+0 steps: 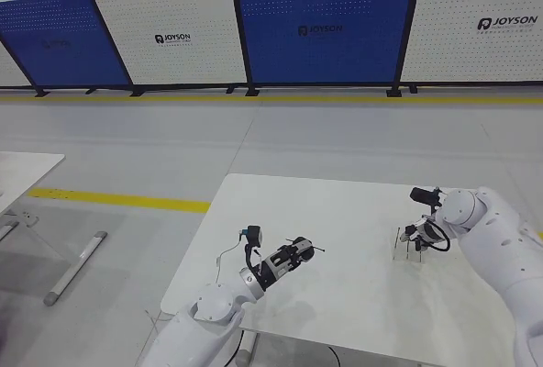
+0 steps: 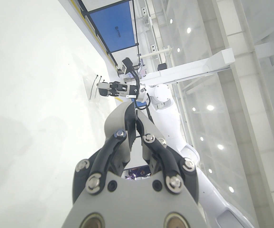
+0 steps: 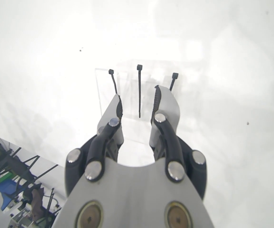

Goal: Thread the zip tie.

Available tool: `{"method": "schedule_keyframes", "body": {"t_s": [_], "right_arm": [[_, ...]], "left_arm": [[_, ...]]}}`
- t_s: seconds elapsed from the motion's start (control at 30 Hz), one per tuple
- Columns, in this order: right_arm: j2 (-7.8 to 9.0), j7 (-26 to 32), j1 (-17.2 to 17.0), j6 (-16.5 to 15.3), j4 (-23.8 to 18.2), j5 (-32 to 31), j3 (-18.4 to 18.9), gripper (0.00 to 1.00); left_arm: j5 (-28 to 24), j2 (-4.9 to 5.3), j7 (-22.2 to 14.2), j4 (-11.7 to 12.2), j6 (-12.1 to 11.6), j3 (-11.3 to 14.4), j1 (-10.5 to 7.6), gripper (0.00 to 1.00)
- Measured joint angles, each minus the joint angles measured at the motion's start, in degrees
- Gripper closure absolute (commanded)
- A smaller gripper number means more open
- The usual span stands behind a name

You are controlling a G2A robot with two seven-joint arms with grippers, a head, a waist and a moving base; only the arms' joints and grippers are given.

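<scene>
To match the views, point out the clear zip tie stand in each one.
Top view: clear stand on the right of the table, under the right gripper.
Left wrist view: stand far across the table, at that gripper's tip.
Right wrist view: stand straight ahead, framed by the open jaws.
Shared landmark: the right gripper.

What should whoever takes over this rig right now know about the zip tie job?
Left gripper: shut, above the table, apart from the ties. A thin dark strip may sit between its pads, too small to tell.
Right gripper: open, poised over three zip ties on a clear holder, the middle zip tie lined up between its fingers.
Done: nothing threaded in view.
Left: grasp a tie, then pass its tail through its head.
</scene>
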Motion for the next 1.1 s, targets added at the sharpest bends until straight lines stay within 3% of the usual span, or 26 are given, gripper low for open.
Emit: {"method": "schedule_keyframes", "body": {"t_s": [0.63, 1.1], "right_arm": [[-4.56, -0.2, 2.9, -1.4, 9.0, -0.5, -0.8, 0.74], [-6.46, 0.3, 3.8, -1.2, 13.1, -0.9, -0.5, 0.78]], "left_arm": [[0.0, 0.00, 0.0, 0.0, 0.0, 0.0, 0.00, 1.00], [0.0, 0.00, 0.0, 0.0, 0.0, 0.0, 0.00, 1.00]]}}
